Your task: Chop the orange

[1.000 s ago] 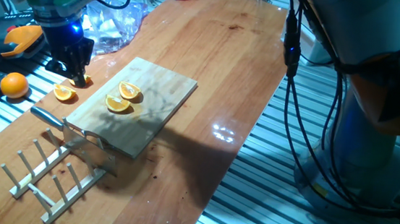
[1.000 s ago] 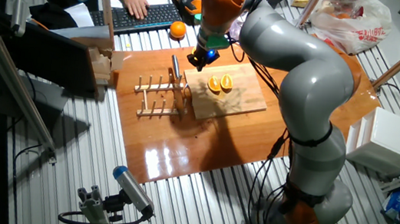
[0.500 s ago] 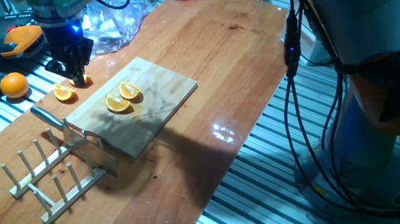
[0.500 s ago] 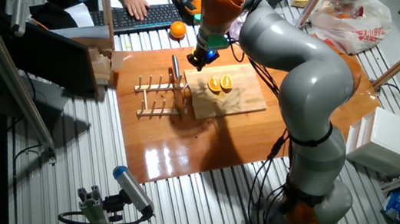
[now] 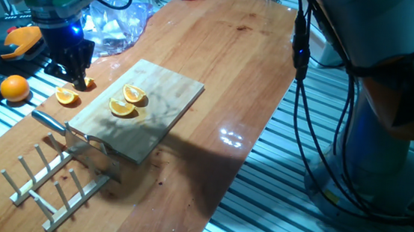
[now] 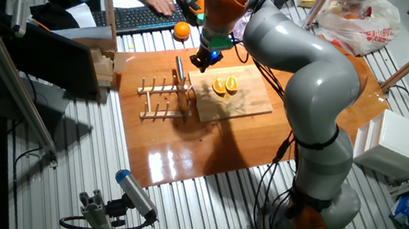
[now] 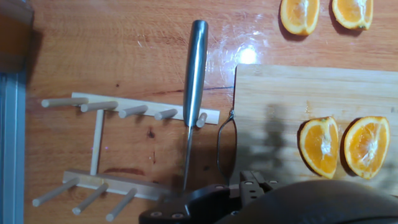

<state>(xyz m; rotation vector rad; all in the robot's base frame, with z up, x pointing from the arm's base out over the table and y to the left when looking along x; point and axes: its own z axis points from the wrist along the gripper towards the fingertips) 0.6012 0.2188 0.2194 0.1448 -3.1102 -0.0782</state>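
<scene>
One fixed view: we note the tabletop [image 5: 226, 65], then a cutting board [image 5: 159, 100] bearing the orange [image 5: 128, 100] as two wedges side by side. The gripper [image 5: 72, 70] hangs beyond the board; we cannot tell its opening.

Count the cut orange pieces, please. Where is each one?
4. Two orange wedges lie together on the cutting board. Two smaller wedges lie on the table beside the gripper. None seems hidden.

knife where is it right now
The knife rests on the wooden rack just off the cutting board's edge; in the hand view it lies left of the board and its two orange pieces.
</scene>
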